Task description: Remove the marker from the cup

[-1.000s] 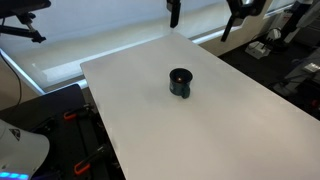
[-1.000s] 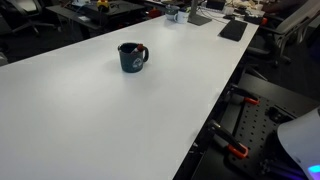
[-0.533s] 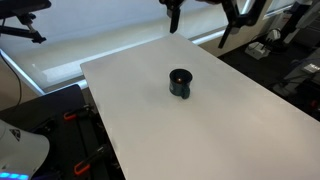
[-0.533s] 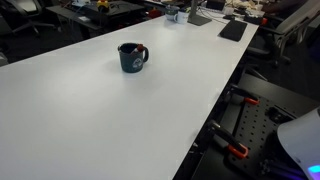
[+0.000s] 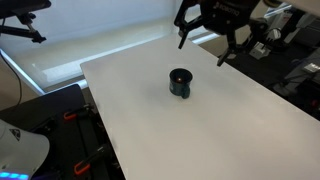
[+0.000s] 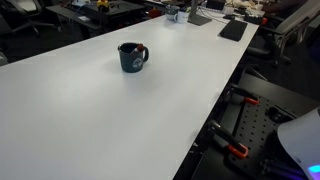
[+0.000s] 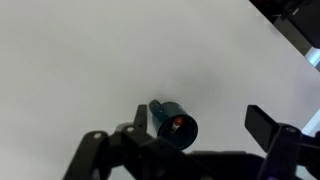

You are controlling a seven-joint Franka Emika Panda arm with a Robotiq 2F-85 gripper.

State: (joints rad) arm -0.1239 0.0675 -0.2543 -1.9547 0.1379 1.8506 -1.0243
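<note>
The cup (image 5: 180, 82) is small, squat and dark teal, and stands upright on the white table in both exterior views (image 6: 131, 57). In the wrist view the cup (image 7: 168, 112) lies below me, with the marker (image 7: 178, 122) standing inside it; its reddish tip shows. My gripper (image 5: 202, 45) hangs high above the table's far edge, behind and above the cup. Its fingers are spread wide and hold nothing, as the wrist view (image 7: 203, 122) also shows. The gripper is out of view in the exterior view that shows the cup's handle.
The white table (image 5: 200, 130) is wide, with edges dropping to dark floor. A black flat pad (image 6: 232, 30) and small clutter (image 6: 180, 14) sit at its far end. Chairs and equipment (image 5: 290, 50) stand beyond the table.
My gripper has come down from the top edge of the exterior view, now hanging lower over the table's far edge. The cup has not moved.
</note>
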